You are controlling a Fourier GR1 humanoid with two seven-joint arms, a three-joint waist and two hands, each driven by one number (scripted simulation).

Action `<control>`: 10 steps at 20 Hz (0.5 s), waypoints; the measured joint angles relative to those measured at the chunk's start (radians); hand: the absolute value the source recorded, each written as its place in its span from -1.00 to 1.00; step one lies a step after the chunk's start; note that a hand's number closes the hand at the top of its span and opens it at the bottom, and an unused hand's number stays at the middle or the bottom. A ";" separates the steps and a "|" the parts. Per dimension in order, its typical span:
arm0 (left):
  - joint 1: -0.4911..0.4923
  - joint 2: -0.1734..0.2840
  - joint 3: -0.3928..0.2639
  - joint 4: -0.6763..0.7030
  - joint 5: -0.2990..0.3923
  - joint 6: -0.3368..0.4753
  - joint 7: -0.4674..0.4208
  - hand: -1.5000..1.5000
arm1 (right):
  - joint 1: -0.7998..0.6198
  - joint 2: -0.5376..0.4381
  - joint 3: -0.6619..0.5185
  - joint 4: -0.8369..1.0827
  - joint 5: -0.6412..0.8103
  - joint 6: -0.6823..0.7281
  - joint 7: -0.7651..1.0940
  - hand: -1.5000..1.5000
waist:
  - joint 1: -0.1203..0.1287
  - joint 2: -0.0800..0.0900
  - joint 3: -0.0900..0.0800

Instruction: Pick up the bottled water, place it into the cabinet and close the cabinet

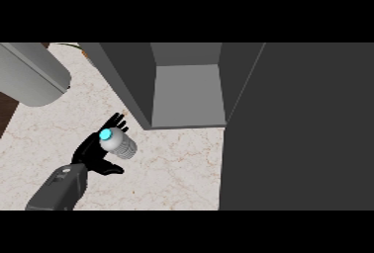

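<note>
Counter (168, 173): pale marbled top, filling the lower left and centre of my view. Its left edge runs diagonally, with dark floor beyond it. Bare stone lies open between my hand and the cabinet front, and more in front of the cabinet mouth.

Door (300, 128): a broad dark panel covering the whole right side of my view, swung out over the counter. Its left edge meets the cabinet at the opening's right side and cuts off the free stone there.

Cabinet (124, 79): dark grey box at upper centre, standing open. Its grey interior (186, 94) shows a floor and back wall with nothing visible inside. The left wall slants down toward my hand, and its lower corner is near my fingertips.

Cylinder (33, 74): a large pale grey rounded body at upper left, lying over the counter's far left part.

My left hand (93, 153): black, on a grey forearm rising from the lower edge. Fingers and thumb are spread open by the bottle, with the fingertips pointing toward the cabinet's corner.

Bottle (116, 143): white ribbed body with a light blue cap, against my open left hand, outside the cabinet, just left of and below its opening.
</note>
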 measured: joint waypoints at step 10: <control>-0.015 -0.067 0.008 0.007 0.021 -0.046 0.041 -1.00 | -0.023 0.007 0.016 0.017 0.009 -0.012 0.015 -1.00 | -0.001 0.001 0.000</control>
